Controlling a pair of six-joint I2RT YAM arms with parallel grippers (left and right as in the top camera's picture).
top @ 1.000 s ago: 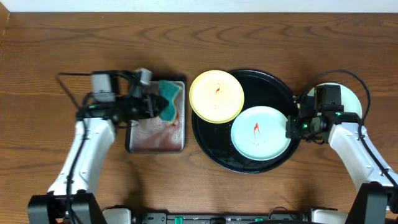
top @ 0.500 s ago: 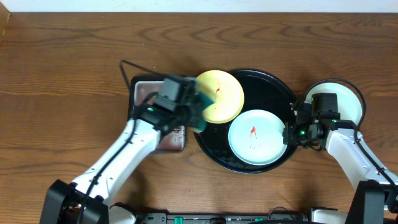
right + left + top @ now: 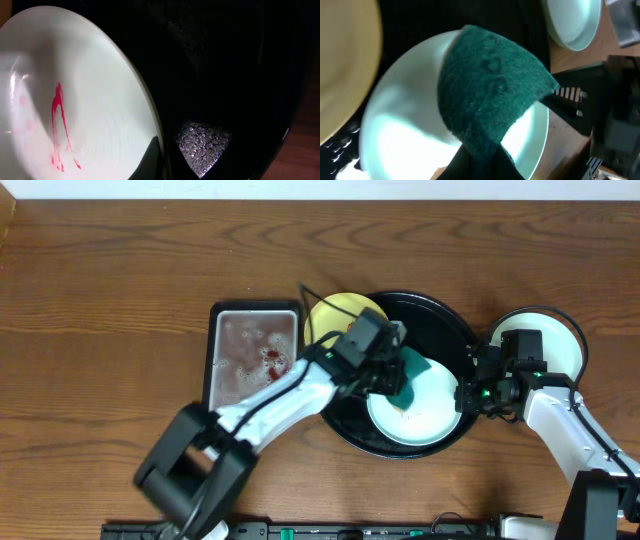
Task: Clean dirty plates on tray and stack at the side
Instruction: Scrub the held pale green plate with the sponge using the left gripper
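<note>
My left gripper is shut on a teal sponge and holds it just above the mint-white plate, which lies in the black tray. In the left wrist view the sponge covers the middle of this plate, with my fingers pinching its lower end. My right gripper is shut on the plate's right rim. The right wrist view shows its fingers on the rim and a red smear on the plate. The pale yellow plate is half hidden by my left arm. A second mint-white plate lies on the table to the right.
A rectangular grey metal tray with foamy, red-tinted water stands left of the black tray. My left arm reaches across the black tray's left half. The right arm lies over the plate at the right. Brown wooden table all round.
My left arm has swung right from the grey metal tray, carrying the sponge over the yellow plate to just above the mint-white plate. My right gripper keeps its hold on that plate's rim.
</note>
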